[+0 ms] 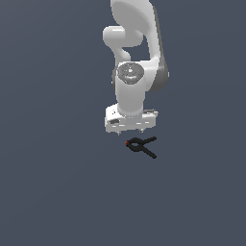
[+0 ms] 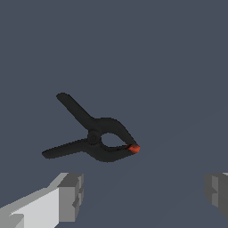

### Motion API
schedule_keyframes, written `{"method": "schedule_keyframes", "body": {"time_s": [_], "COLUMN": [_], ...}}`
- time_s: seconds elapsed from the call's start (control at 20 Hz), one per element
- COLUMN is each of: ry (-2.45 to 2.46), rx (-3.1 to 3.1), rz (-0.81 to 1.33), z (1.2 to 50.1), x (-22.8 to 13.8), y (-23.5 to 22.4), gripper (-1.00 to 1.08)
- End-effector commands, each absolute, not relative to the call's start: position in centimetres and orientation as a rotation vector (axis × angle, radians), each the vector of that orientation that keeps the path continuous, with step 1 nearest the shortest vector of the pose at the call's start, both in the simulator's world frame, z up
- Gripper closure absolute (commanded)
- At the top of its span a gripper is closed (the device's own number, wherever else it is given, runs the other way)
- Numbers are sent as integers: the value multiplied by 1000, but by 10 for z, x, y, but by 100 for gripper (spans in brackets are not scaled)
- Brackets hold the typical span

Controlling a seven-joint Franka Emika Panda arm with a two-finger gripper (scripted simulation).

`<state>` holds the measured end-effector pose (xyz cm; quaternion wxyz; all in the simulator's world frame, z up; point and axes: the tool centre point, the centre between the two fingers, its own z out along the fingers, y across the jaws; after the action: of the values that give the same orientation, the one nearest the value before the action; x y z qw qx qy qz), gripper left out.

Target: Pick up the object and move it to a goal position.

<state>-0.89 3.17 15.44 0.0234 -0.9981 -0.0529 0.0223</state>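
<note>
One small black spring clamp (image 2: 95, 133) with a red tip lies flat, offset from our white gripper (image 2: 142, 196), untouched. Jaws spread wide, empty; we judge its handles run diagonally.

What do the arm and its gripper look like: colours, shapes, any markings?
The arm is glossy white with rounded, bulbous links and darker grey bands at the joints; one joint shows a round grey cap. The gripper has a flat white block body. In the wrist view its fingers are grey and blocky. No cables or markings show.
</note>
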Motion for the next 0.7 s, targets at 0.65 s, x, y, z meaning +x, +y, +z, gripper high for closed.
{"method": "schedule_keyframes", "body": {"time_s": [0.65], "ry": [-780], "rx": [-3019], "rz": [52], "z": [126], "x": [-9], "y": [47], "gripper": [-92]}}
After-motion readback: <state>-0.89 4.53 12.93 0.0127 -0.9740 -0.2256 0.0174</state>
